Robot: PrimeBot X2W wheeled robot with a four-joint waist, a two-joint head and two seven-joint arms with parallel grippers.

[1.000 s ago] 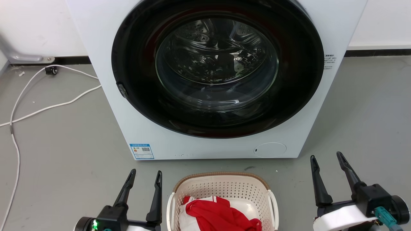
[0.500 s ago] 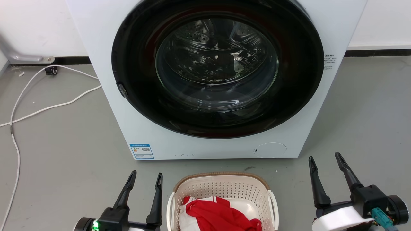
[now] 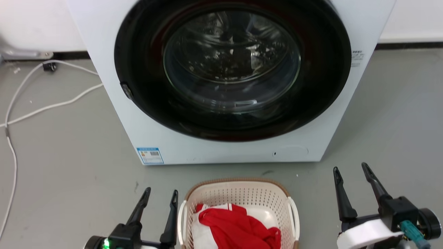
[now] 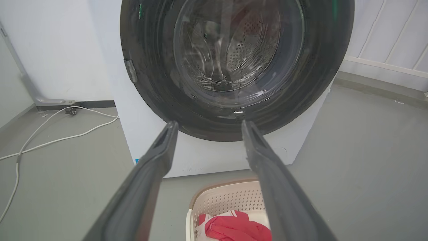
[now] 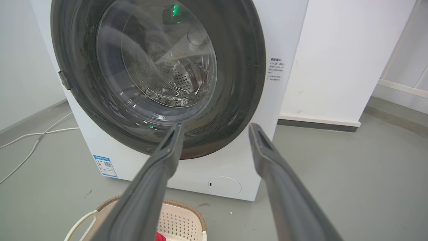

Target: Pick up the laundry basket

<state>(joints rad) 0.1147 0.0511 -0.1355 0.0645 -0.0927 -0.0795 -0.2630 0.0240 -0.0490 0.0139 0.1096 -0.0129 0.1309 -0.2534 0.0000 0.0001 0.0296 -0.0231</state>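
Laundry basket [image 3: 238,193] is sitting on the floor before the washing machine [image 3: 221,152], between my grippers. I'm holding both finger pairs apart, empty. Left gripper [image 3: 161,191] is hovering just beside its handle; right gripper [image 3: 349,166] is standing well apart.

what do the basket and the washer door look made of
Laundry basket: likely matte cream moulded plastic, given the even rows of holes; its brown rim looks woven, perhaps plastic too. Washer door: glossy clear bowl, glass or plastic, shown by reflections.
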